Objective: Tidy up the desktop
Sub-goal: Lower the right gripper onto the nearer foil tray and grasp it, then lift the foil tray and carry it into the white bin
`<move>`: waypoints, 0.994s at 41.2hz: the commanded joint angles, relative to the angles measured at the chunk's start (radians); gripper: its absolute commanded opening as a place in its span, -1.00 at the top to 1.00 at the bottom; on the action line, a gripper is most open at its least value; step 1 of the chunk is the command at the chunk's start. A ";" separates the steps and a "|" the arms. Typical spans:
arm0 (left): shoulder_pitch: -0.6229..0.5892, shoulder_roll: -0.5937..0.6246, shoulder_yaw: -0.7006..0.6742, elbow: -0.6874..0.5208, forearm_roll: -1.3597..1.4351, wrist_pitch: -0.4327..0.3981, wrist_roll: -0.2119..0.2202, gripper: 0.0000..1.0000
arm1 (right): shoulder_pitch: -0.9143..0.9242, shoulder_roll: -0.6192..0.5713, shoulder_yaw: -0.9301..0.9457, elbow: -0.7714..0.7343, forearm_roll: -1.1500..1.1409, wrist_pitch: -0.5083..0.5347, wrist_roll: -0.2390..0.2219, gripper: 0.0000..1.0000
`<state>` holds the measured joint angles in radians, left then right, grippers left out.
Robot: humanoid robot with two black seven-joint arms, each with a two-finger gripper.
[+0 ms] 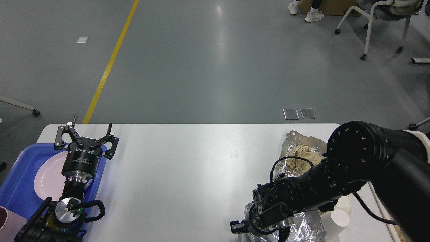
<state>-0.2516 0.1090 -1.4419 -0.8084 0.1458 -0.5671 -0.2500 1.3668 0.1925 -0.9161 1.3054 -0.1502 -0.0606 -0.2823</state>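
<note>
The bench (188,174) — a broad white top with rounded corners — fills the lower half of the head view, with grey floor beyond its far edge. At about 9 o'clock a blue tray (20,181) sits at the bench's left end, holding a pale pink plate (47,178); a pink cup (8,223) shows at the lower left corner. The left tool (91,127) hangs over the tray's far right corner, its two fingers spread wide with nothing between them.

At about 3 o'clock lies crumpled silver foil (295,143) with a wad of tan paper (300,161) on it. More foil (307,228) lies near 5 o'clock, beside a white paper cup (339,216). The right arm crosses over this patch — its tool (260,230) is low at the bottom edge, dark and seen end-on, so I cannot tell how far apart its fingers are or whether it grips the foil.
</note>
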 commanded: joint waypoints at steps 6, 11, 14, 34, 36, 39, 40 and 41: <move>0.000 0.000 0.000 0.000 0.000 0.001 0.000 -0.93 | -0.009 0.005 0.022 0.012 0.026 -0.013 0.000 1.00; 0.000 0.000 0.000 0.000 0.000 0.001 0.000 -0.93 | -0.008 0.005 0.026 0.011 0.055 -0.015 0.000 1.00; 0.000 0.000 0.000 0.000 0.000 0.001 0.000 -0.93 | -0.008 0.005 0.028 0.011 0.057 -0.016 0.000 1.00; 0.000 0.000 0.000 0.000 0.000 0.001 0.000 -0.93 | 0.113 -0.018 0.059 0.081 0.096 -0.002 0.000 1.00; 0.000 0.000 0.000 0.000 0.000 0.001 0.000 -0.93 | 0.155 -0.034 0.060 0.116 0.130 0.002 0.003 1.00; 0.000 0.000 0.000 0.000 0.000 0.000 0.000 -0.93 | 0.228 -0.054 0.060 0.167 0.165 0.015 0.003 1.00; 0.000 0.000 0.000 0.000 0.000 0.000 0.000 -0.93 | 0.254 -0.056 0.059 0.181 0.173 0.019 0.003 1.00; 0.000 0.000 0.000 0.000 0.000 0.001 0.000 -0.93 | 0.276 -0.058 0.060 0.193 0.178 0.028 0.003 1.00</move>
<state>-0.2516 0.1090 -1.4416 -0.8084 0.1466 -0.5661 -0.2500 1.5316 0.1562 -0.8570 1.4279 -0.0184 -0.0564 -0.2810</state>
